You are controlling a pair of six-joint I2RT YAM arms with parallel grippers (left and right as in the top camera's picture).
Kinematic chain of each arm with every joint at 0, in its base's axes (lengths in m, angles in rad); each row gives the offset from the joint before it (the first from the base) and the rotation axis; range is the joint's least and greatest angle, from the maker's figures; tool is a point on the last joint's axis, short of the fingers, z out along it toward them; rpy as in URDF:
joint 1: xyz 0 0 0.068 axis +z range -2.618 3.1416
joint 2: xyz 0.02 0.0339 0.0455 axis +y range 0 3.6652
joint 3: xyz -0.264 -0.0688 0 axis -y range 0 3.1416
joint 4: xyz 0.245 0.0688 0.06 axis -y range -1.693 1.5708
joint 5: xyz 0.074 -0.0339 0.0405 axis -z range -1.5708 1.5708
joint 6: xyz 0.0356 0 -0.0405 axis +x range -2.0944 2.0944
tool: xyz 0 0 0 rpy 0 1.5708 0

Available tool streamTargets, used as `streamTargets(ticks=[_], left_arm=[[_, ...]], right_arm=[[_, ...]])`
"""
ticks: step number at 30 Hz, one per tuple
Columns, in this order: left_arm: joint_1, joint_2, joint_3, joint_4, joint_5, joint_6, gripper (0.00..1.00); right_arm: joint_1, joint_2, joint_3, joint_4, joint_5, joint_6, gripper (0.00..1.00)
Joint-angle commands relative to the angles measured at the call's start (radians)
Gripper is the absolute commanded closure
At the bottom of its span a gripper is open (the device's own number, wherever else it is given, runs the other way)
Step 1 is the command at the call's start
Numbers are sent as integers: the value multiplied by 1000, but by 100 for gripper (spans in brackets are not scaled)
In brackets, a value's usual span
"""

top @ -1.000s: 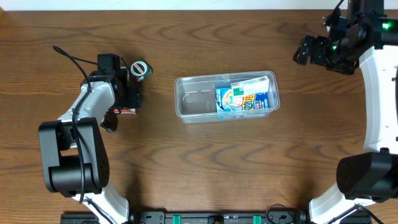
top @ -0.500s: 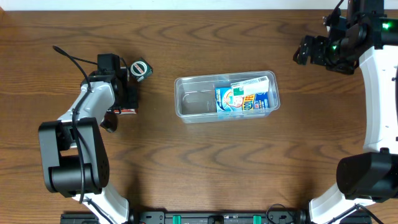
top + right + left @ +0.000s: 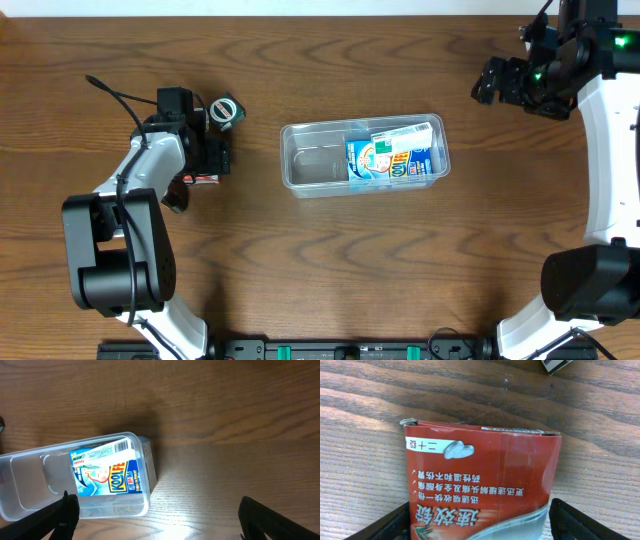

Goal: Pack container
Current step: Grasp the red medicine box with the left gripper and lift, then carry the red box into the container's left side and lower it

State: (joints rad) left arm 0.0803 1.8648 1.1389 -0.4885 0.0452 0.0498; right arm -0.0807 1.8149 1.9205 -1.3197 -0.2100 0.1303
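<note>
The clear container lies mid-table with a blue and white packet in its right half. It also shows in the right wrist view with the packet. A red packet with white print lies flat on the table between the fingers of my left gripper. The fingers sit at its two sides, with a thin gap on the right. In the overhead view the left gripper covers most of the red packet. My right gripper is open and empty, high at the far right.
A small dark box with a round white label lies just behind the left gripper. A small black and white object shows at the top edge of the left wrist view. The table is dark wood.
The left gripper has opened a little wider over the red packet. The right arm and the container have not moved.
</note>
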Motion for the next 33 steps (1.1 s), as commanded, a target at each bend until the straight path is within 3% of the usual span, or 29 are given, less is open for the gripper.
streamTargets(ticks=[1, 14, 16, 18, 20, 33], left_arm=[[-3, 16, -11, 4, -1, -2, 18], [-3, 64, -13, -1, -1, -1, 19], [-3, 64, -13, -1, -1, -1, 28], [-3, 63, -13, -2, -1, -2, 44], [-3, 63, -13, -3, -1, -2, 51], [-3, -52, 37, -76, 0, -13, 51]], right_arm=[[8, -3, 12, -1, -4, 14, 1], [8, -3, 12, -1, -4, 14, 1], [8, -3, 12, -1, -4, 14, 1], [8, -3, 12, -1, -4, 14, 1], [9, -3, 12, -1, -4, 14, 1], [9, -3, 12, -1, -4, 14, 1]])
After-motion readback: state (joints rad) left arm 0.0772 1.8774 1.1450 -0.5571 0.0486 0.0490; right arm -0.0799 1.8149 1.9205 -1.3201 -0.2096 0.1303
